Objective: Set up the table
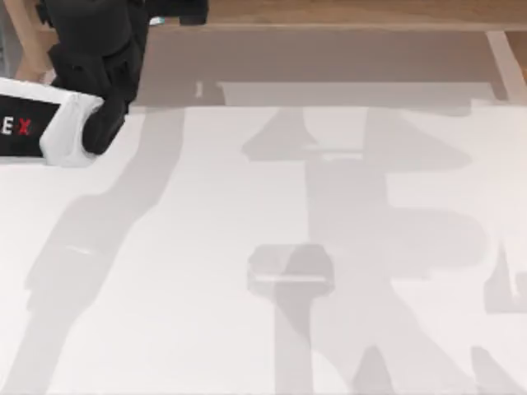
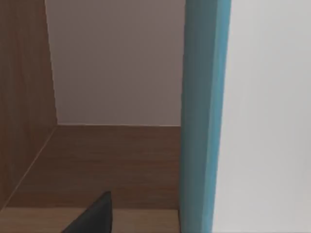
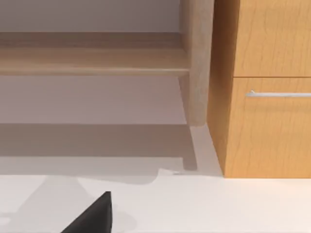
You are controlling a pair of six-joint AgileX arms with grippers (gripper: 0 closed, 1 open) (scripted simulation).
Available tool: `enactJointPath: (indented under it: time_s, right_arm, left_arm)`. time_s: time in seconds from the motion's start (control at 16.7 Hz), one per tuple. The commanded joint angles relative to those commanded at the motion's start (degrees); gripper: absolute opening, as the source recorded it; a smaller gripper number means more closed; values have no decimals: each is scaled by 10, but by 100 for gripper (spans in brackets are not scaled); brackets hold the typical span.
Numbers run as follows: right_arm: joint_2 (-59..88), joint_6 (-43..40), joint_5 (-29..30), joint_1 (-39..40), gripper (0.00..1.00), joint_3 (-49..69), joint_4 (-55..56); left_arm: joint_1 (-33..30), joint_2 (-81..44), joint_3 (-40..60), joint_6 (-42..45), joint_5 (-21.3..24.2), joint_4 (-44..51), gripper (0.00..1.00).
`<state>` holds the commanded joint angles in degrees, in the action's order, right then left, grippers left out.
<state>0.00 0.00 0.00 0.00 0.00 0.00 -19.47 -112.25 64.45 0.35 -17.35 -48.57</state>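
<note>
My left arm (image 1: 90, 58) reaches into the wooden shelf (image 2: 97, 160) beside a teal object (image 2: 201, 116); its grip I cannot tell, so I should probably approach slowly.

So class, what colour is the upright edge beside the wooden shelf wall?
Teal blue edge, best in the left wrist view.

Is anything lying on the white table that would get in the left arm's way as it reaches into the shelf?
Nothing visible: the table carries just shadows. The left arm is at the wooden shelf, beside a teal upright panel.
</note>
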Motion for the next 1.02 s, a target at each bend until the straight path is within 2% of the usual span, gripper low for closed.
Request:
enactJointPath:
  time_s: [0.36,0.6,1.02]
  right_arm:
    - [0,0,0,0,100,0,0]
    - [0,0,0,0,100,0,0]
    - [0,0,0,0,100,0,0]
  left_arm:
    - [5,-34,53,0,7,16,100]
    - [5,-35,54,0,7,17,100]
    - [5,-35,54,0,7,17,47]
